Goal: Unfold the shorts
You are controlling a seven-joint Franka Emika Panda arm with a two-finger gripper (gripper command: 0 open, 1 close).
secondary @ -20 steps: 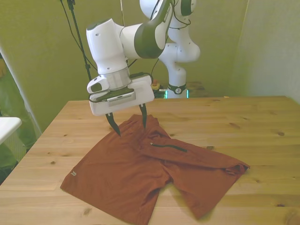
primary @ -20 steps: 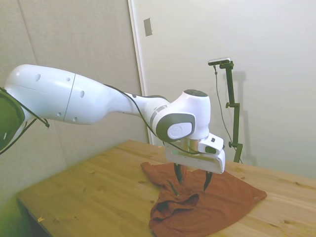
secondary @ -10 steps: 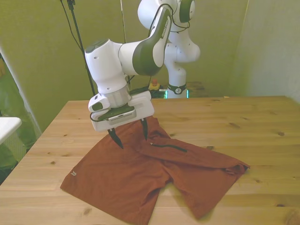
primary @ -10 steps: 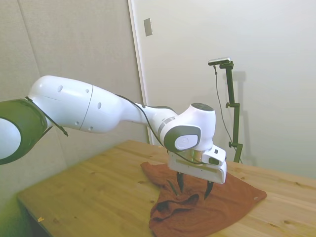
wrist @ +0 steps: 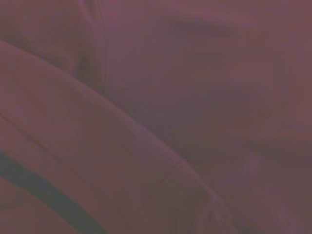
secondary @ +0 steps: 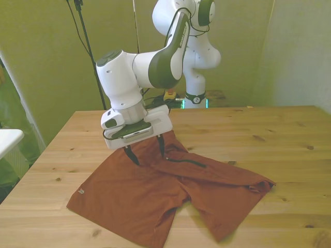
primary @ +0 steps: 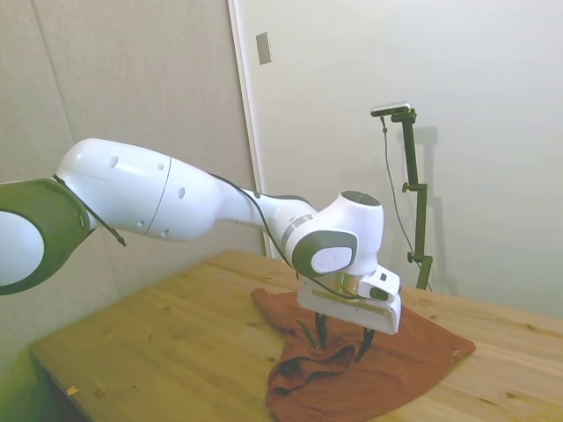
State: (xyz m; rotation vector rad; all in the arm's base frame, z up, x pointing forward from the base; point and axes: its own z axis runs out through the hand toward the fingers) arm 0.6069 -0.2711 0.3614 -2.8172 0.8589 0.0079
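The rust-red shorts [secondary: 155, 194] lie on the wooden table [secondary: 269, 134], one leg folded across toward the front view's right, with a dark zipper line [secondary: 185, 161] and a small pale tag [secondary: 80, 191]. My gripper [secondary: 148, 154] is open, its dark fingers [secondary: 134, 155] pressed down onto the fabric near the waist, left of the zipper. In the side view the gripper [primary: 340, 339] touches the bunched cloth of the shorts [primary: 387, 369]. The wrist view is filled with blurred red fabric of the shorts [wrist: 195, 97] and a dark band [wrist: 44, 192].
The table's far edge [secondary: 207, 109] runs behind the arm. A white object [secondary: 8, 139] sits off the table at the front view's left. Bare wood [primary: 158, 343] lies left of the shorts in the side view.
The gripper has come down from above the shorts until its open fingers touch the fabric. The shorts have not visibly moved.
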